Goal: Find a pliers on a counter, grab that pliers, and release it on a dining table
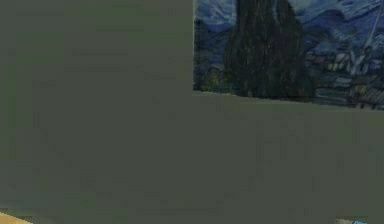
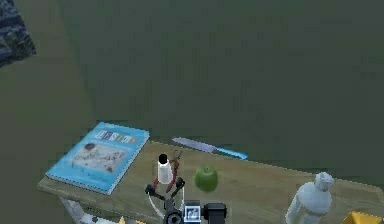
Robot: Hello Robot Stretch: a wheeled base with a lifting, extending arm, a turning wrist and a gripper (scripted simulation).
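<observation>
At lower centre, our claw (image 2: 165,188) shows near a green apple (image 2: 206,179) on the surface (image 2: 262,190); we cannot tell whether it holds anything.

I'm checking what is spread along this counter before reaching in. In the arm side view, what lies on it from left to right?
Blue book → white cylinder → green apple → white bottle-shaped thing → yellow thing at the right edge.
</observation>
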